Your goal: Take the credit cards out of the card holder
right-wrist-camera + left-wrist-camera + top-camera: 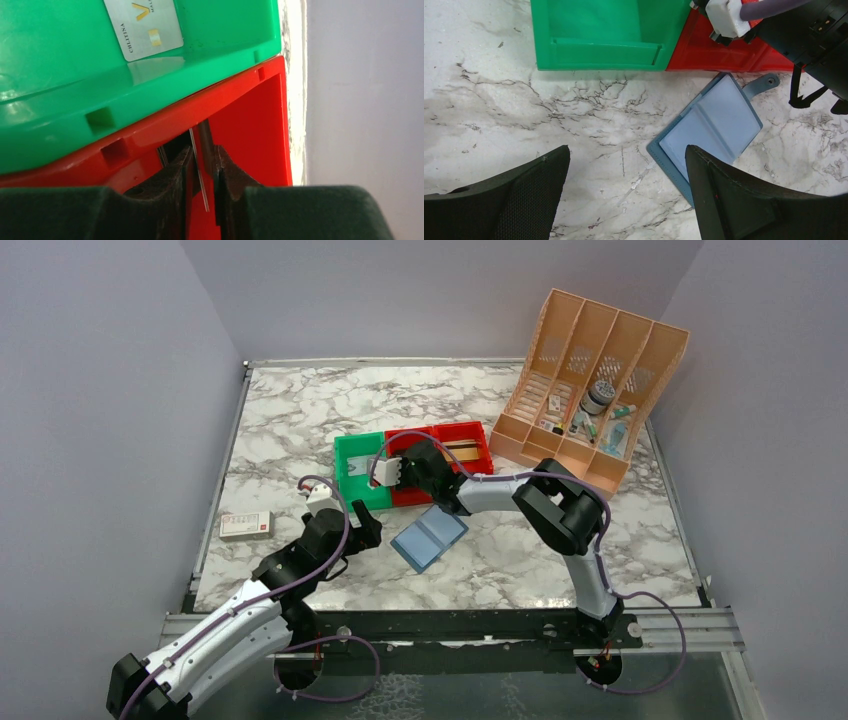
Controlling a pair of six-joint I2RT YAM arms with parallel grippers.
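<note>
The jaws of the right gripper (203, 157) hang over the red bin (250, 125), a crack apart, with a thin card (205, 200) on edge between them; whether they pinch it is not clear. The left gripper (626, 150), wide open and empty, is nearer the open card holder (714, 130), which lies in front of the red bin, slanting toward it. A grey card (145, 25) lies in the green bin (60, 75) beside the red bin.

a marble-patterned bench (300, 420) carries a green bin (340, 475) and two red bins (488, 450), set in one touching row near its middle. a peach slotted rack (600, 350) stands tilted at the far right corner, with small items in its compartments. a white-and-red flat box (246, 526) lies by the left edge.
</note>
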